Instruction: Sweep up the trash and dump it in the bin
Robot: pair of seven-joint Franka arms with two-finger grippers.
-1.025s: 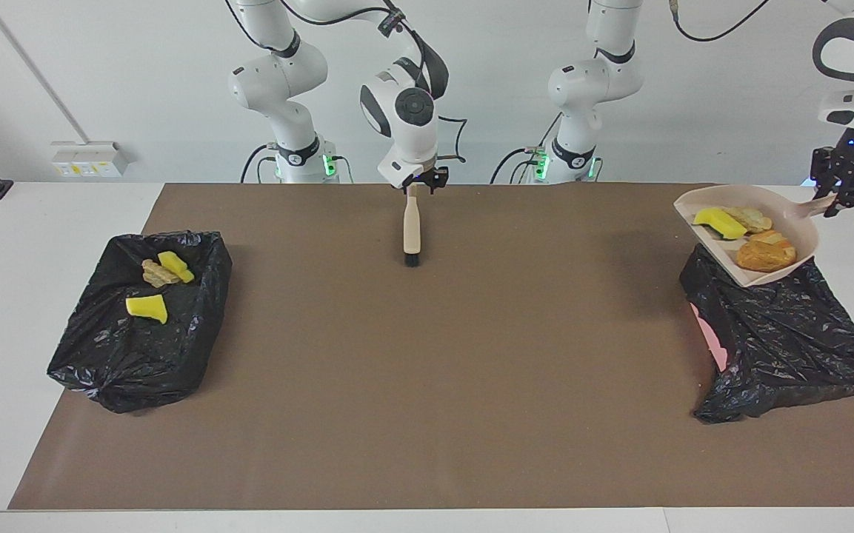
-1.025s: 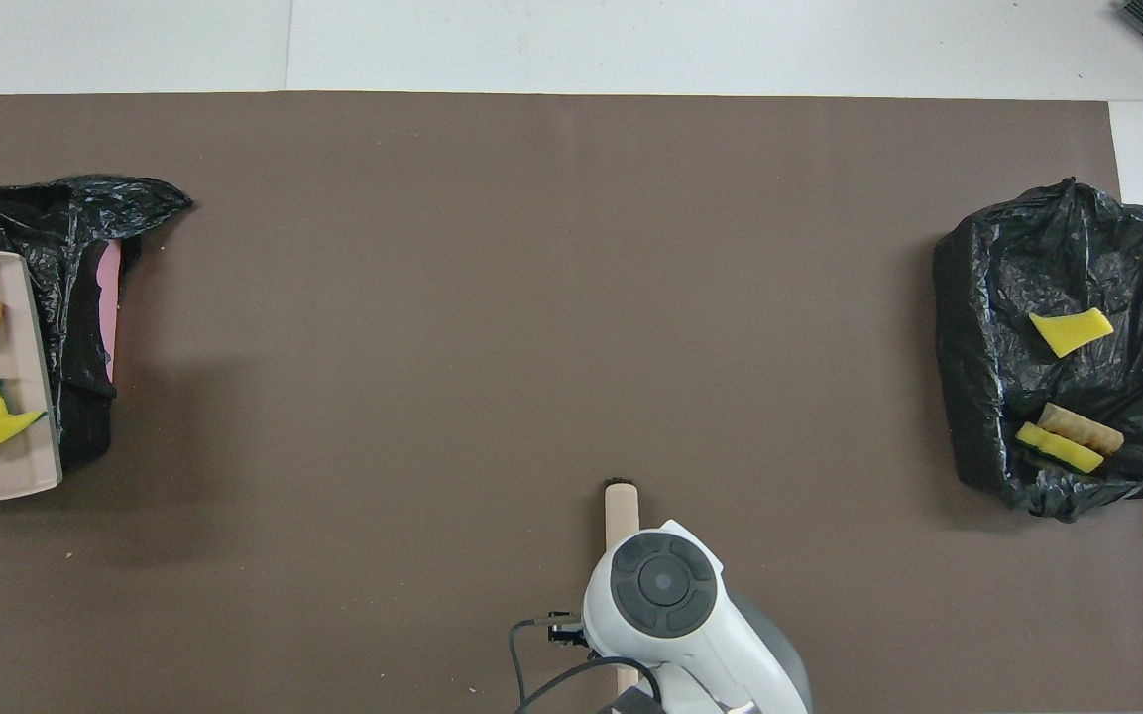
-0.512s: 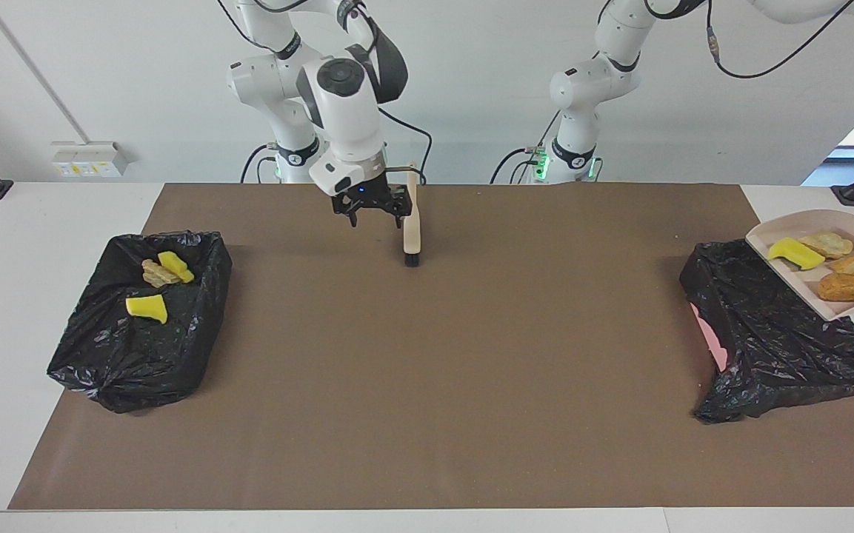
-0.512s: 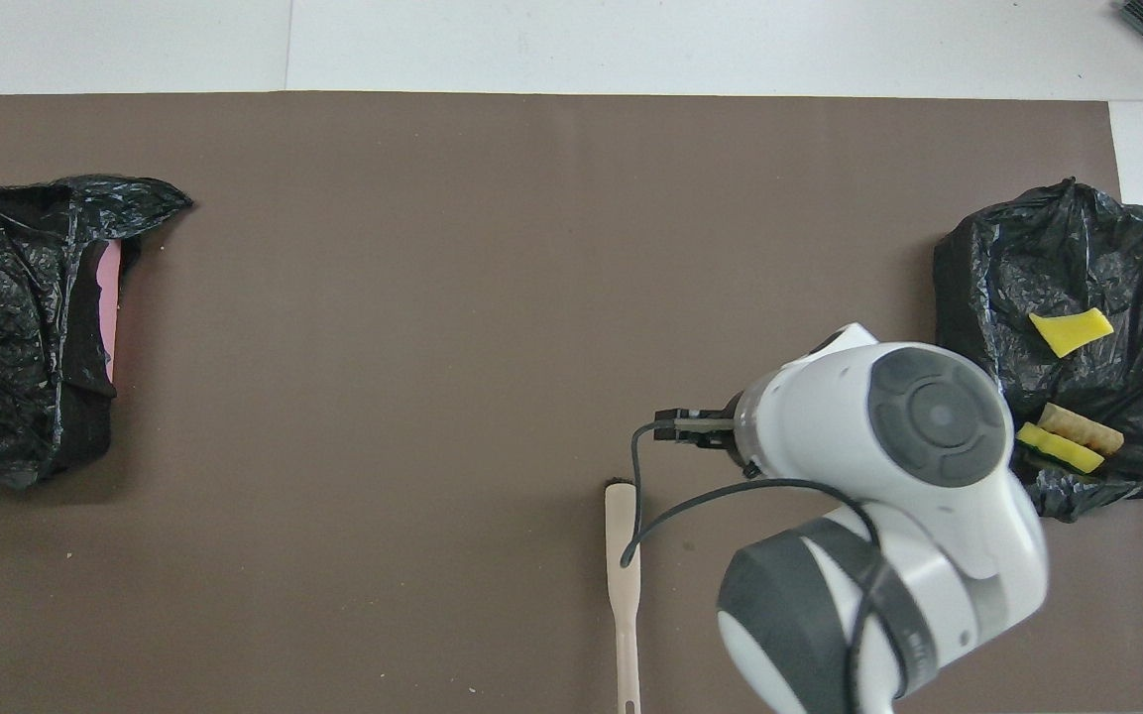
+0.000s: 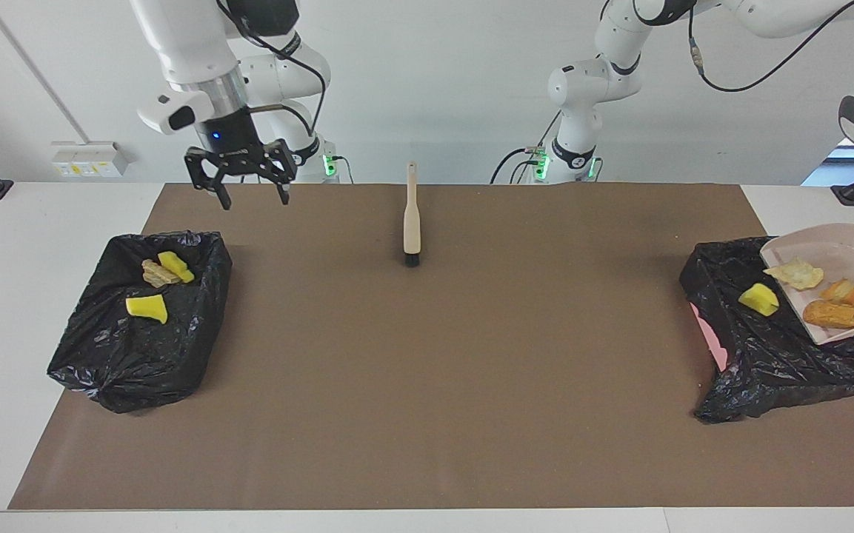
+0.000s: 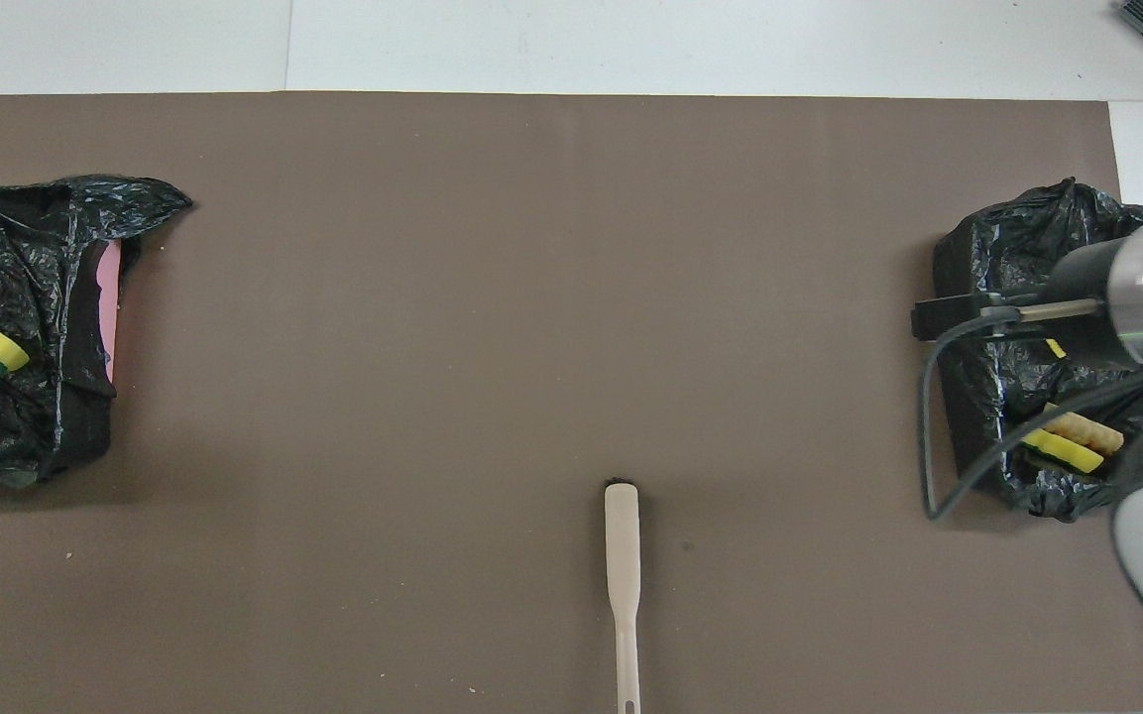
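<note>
Right gripper (image 5: 238, 178) has let go of the brush (image 5: 411, 222) and swung off toward its own end of the table. It now hangs empty over the mat's (image 5: 427, 414) edge by the right arm's bin (image 5: 138, 348), fingers spread wide. The brush lies flat on the mat close to the robots, bristle end pointing away from them, nobody touching it. So I'd say sweeping is done and that arm is just clearing out.

Further out, at the left arm's end, the dustpan (image 5: 852, 248) has dropped lower and tipped over the left arm's bin (image 5: 782, 363). One yellow sponge piece (image 5: 758, 299) has already slid out onto the black liner. A pale chunk (image 5: 795, 272) and the orange-brown lumps (image 5: 834, 313) are still in the pan, so the dump looks under way but not finished. It probably needs more tilt.

Left gripper is off the edge of both shots. It's clamped shut, and since the pan is hanging in the air, I'd guess it's on the pan's handle.

The right arm's bin already has three scraps (image 5: 147, 307) lying on its liner.
</note>
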